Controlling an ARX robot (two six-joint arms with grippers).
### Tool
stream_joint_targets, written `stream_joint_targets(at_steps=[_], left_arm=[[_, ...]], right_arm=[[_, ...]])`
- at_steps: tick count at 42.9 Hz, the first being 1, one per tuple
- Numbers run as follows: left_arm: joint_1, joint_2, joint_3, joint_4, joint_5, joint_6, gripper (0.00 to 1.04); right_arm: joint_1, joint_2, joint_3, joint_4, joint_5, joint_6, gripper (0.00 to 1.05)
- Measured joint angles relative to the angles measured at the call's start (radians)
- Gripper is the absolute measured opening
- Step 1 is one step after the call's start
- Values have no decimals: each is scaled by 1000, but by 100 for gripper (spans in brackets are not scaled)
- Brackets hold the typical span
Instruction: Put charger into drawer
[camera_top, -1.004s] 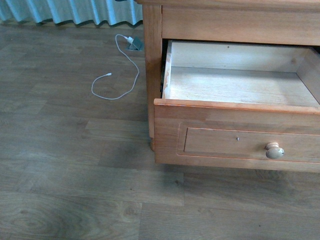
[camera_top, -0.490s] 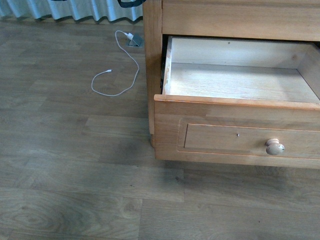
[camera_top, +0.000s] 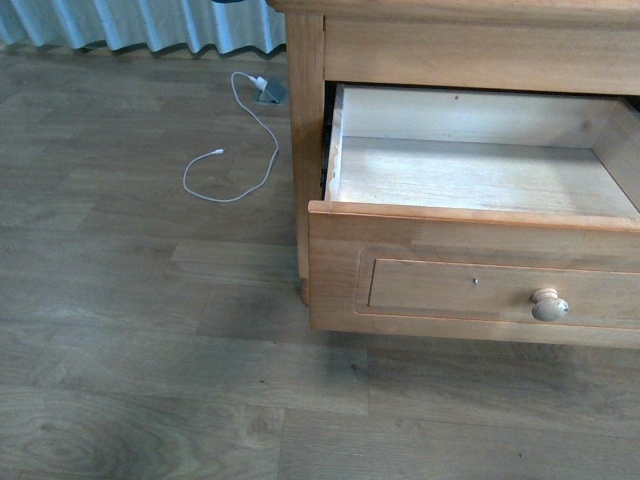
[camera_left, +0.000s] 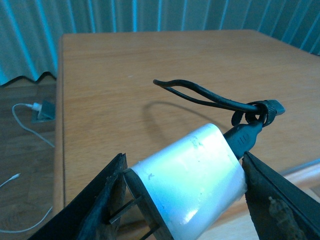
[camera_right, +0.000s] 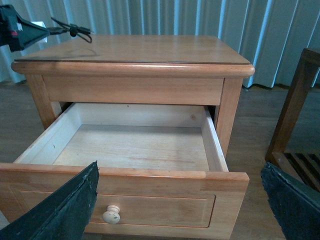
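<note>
Left gripper (camera_left: 184, 167) was clamped on the charger (camera_left: 192, 187), one finger on each side of the white brick, held up over the nightstand top (camera_left: 150, 60). I couldn't tell whether the brick touched the wood or hung just above it. Its black cable (camera_left: 210, 95) looped out past the brick with the plug tucked against the loop, throwing a shadow on the top.

From the right wrist camera you could see that same gripper (camera_right: 20, 31) near a far corner of the nightstand, well away from the drawer (camera_right: 125, 175). The drawer (camera_top: 470, 215) was pulled well out, and only its pale wood bottom and walls showed inside.

Front view cut the drawer off at the right edge, just past the knob (camera_top: 549, 304), and neither arm showed there. The charger's prongs were sticking out down by one finger.

Right gripper (camera_right: 177, 202) hung in front of the drawer, angled down at it, fingers spread wide with nothing between them.

Off on the floor (camera_top: 150, 350), a thin white cable (camera_top: 235, 170) lay curled near the curtain (camera_top: 150, 25).
</note>
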Motion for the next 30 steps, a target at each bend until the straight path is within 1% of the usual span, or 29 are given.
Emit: stream_joint_targets(at_steps=[6,10,15,20,30], left_arm=[[-55,-129,-127,8,89,39,64],[-93,-174,-190,-1,113,75,64],[-130,-173,-223,-26,115,111,64],[-144,-142,-224,-40,100,129,64],[-165,-5,-169,-61,93,136,64]], right_arm=[[0,0,0,0,0,0,96],[0,0,0,0,0,0,96],[0,0,0,0,0,0,96],[0,0,0,0,0,0,96],[0,0,0,0,0,0,96]])
